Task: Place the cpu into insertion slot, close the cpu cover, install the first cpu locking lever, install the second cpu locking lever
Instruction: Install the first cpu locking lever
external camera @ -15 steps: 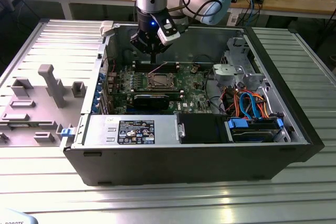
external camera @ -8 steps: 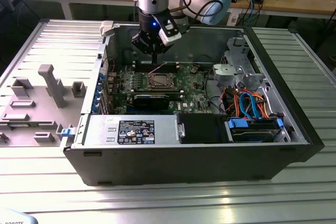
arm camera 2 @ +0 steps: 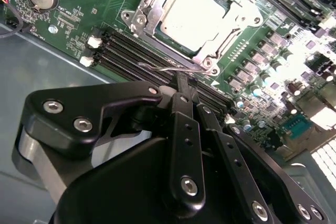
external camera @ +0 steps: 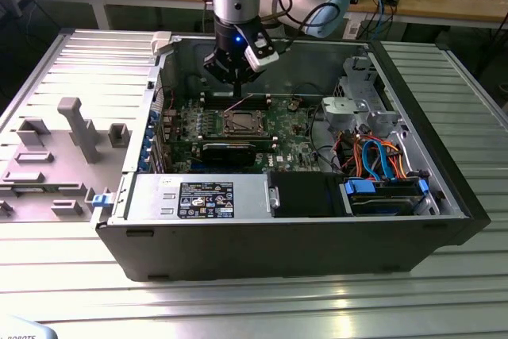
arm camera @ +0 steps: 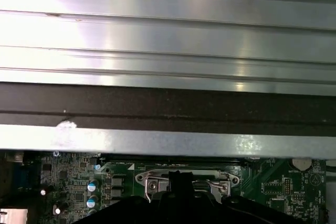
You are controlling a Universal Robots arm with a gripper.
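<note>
My black two-finger gripper (arm camera 2: pixel 185 85), jaws closed with nothing between them, touches a thin wire locking lever (arm camera 2: pixel 167 70) at the socket's edge. The dull silver square cpu (arm camera 2: pixel 195 15) sits in the insertion slot, silvery windowed cpu cover (arm camera 2: pixel 237 23) down, on the green motherboard (arm camera 2: pixel 79 19).

Cpu (arm camera 2: pixel 197 17) seated in insertion slot (arm camera 2: pixel 152 27) under cpu cover (arm camera 2: pixel 233 24), on board (external camera: pixel 290 129) inside case (external camera: pixel 444 188) on desk (external camera: pixel 254 307); hand (arm camera 2: pixel 184 85) just beside slot.
</note>
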